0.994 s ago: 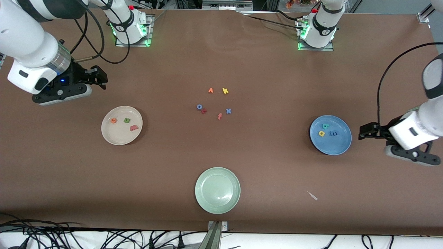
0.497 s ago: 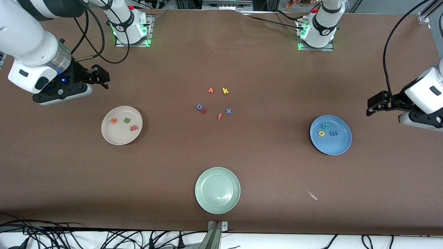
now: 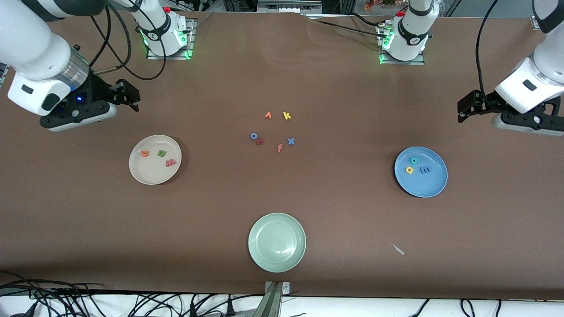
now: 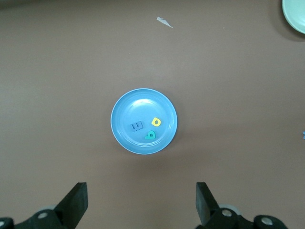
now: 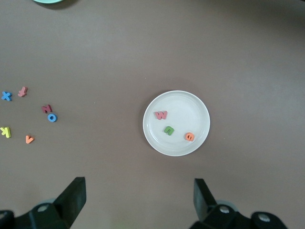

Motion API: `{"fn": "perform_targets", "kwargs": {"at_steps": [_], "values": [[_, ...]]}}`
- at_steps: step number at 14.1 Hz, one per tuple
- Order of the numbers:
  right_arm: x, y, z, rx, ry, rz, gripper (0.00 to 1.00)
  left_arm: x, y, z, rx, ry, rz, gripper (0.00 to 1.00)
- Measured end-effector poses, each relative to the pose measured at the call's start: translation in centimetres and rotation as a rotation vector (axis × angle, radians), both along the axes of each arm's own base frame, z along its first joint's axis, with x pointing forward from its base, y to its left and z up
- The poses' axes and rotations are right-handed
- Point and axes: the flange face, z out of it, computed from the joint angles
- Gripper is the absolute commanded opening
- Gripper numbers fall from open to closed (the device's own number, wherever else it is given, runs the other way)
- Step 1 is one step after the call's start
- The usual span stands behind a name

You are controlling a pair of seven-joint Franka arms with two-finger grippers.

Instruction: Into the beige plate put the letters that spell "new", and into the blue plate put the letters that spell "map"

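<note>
I am looking at the table (image 3: 335,88), with both arms hanging raised over its two ends. The right gripper (image 3: 128,94) is hovering over bare table at the right arm's end, jaws spread wide and holding nothing; the left gripper (image 3: 468,105) is doing the same at the left arm's end.

The beige plate (image 3: 150,176) is sitting toward the right arm's end, the blue plate (image 3: 429,187) toward the left arm's end, and a pale green plate (image 3: 276,259) near the table's front edge between them.

In the beige plate the right wrist view is giving me the clearest read: pink w (image 5: 161,115), green n (image 5: 169,130) and orange e (image 5: 189,137), all apart from each other. The left wrist view is showing the blue plate's letters sharply: blue m (image 4: 136,126), yellow a (image 4: 156,121) and teal p (image 4: 150,135), close together.

The front view is showing the whole loose cluster mid-table: orange v (image 3: 268,115), yellow k (image 3: 287,116), blue o (image 3: 254,136) touching a dark red letter (image 3: 260,141), orange f (image 3: 279,148), blue x (image 3: 291,141). A pale scrap (image 3: 398,249) is lying toward the front edge.
</note>
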Motion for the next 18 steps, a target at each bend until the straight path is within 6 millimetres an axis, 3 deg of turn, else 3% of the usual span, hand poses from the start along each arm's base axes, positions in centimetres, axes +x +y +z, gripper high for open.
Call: {"fn": "perform_targets", "kwargs": {"at_steps": [6, 11, 18], "values": [[-0.1, -2.8, 1.2, 0.001, -0.015, -0.037, 1.00, -0.5, 1.1, -0.1, -0.051, 0.001, 0.034, 1.00], [-0.2, -2.0, 1.4, -0.017, -0.024, -0.018, 1.00, -0.5, 1.3, -0.1, -0.051, 0.004, 0.036, 1.00], [-0.2, -2.4, 1.6, -0.017, -0.026, -0.027, 1.00, -0.6, 0.3, -0.2, -0.051, 0.010, 0.020, 1.00]]}}
